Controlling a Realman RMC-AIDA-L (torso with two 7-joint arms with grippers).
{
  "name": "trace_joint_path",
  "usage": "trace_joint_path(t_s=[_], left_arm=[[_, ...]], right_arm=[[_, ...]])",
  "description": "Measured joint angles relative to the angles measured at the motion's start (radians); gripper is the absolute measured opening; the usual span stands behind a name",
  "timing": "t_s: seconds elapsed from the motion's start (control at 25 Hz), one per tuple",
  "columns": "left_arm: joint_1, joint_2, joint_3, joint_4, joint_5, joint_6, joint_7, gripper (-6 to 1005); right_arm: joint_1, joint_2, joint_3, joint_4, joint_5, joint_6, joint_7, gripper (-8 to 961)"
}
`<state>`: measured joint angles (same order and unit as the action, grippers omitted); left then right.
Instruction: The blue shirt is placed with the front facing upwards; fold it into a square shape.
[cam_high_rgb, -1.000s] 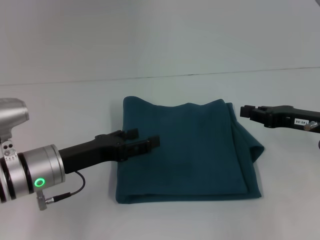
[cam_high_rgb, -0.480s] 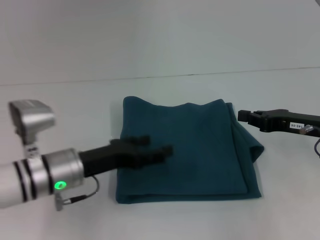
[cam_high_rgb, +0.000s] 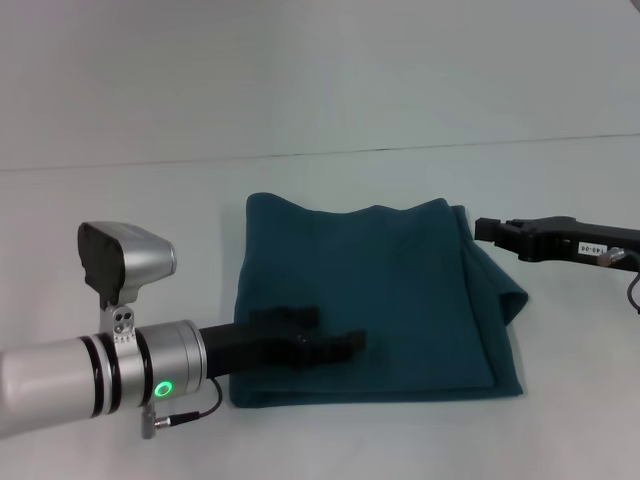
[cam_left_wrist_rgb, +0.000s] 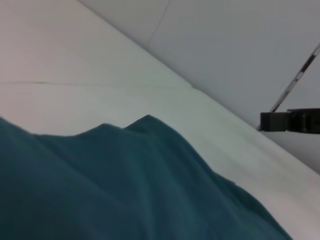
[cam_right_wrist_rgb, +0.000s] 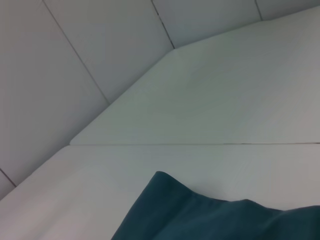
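White table, plain wall behind. The blue shirt lies in the middle, already folded to a near-square w/ a bumpy far edge and loose layers on our right side. In the last sec our left gripper slid further over the near-left part of the shirt and turned; its fingers look a bit apart, holding nothing. Our right gripper waits just beside the right edge; can't tell its fingers. We think we're just smoothing now, nearly done.
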<state>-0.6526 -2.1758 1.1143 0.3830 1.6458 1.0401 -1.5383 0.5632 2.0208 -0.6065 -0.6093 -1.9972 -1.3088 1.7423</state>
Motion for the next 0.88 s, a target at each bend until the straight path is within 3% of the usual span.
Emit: trace_joint_path(t_s=[0.16, 0.32, 0.48, 0.88], left_arm=[[0.001, 0.000, -0.005, 0.000, -0.004, 0.016, 0.000, 922], [0.023, 0.006, -0.019, 0.048, -0.052, 0.160, -0.001, 922], [0.066, 0.009, -0.087, 0.121, -0.074, 0.285, -0.009, 923], [0.131, 0.013, -0.170, 0.189, -0.067, 0.346, -0.009, 923]], right_arm=[[0.004, -0.001, -0.001, -0.004, 0.000, 0.003, 0.000, -1], [0.009, -0.003, -0.001, -0.006, 0.000, 0.003, 0.000, 0], [0.012, -0.005, -0.001, -0.007, 0.000, 0.003, 0.000, 0], [0.005, -0.007, -0.001, -0.006, 0.000, 0.014, -0.017, 0]])
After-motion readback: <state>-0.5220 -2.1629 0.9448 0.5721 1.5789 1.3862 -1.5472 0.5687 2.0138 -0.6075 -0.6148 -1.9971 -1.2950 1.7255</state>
